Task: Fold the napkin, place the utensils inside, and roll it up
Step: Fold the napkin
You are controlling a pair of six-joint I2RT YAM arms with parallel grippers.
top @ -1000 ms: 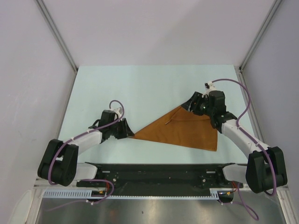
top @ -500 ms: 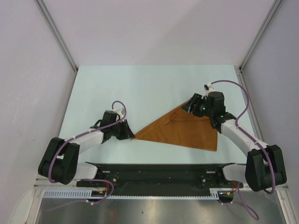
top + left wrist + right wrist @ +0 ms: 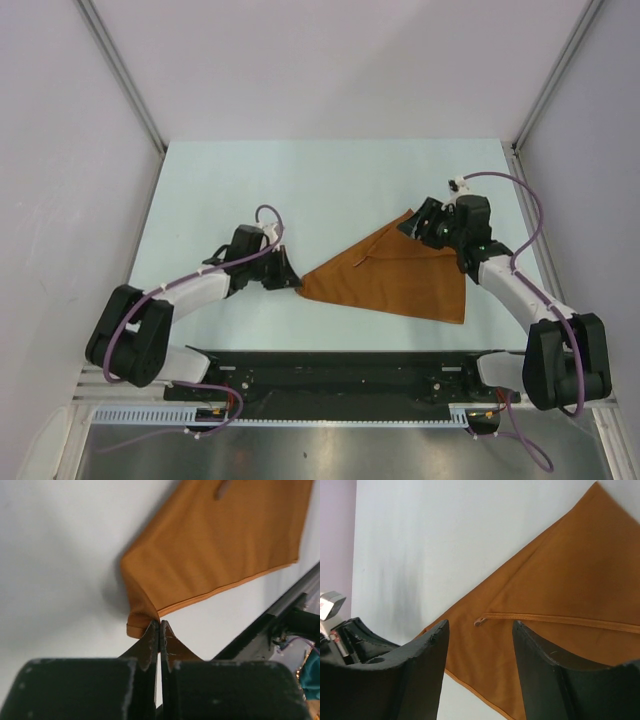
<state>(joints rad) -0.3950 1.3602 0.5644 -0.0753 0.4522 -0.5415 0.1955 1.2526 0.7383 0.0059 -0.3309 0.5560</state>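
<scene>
pale blue worktop between lilac walls. the folded napkin, a triangle, lies right of centre toward the near edge. the left wrist view shows the left gripper clenched on its left tip; the right gripper hangs released over its far corner.

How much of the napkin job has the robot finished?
Done: the napkin lies folded into a triangle. In hand: the left gripper is pinched shut on its left corner, while the right gripper hangs open over the far corner. Left: the rolling; a utensil's handle end shows from under the flap, so it is already in, but nothing is rolled.
</scene>
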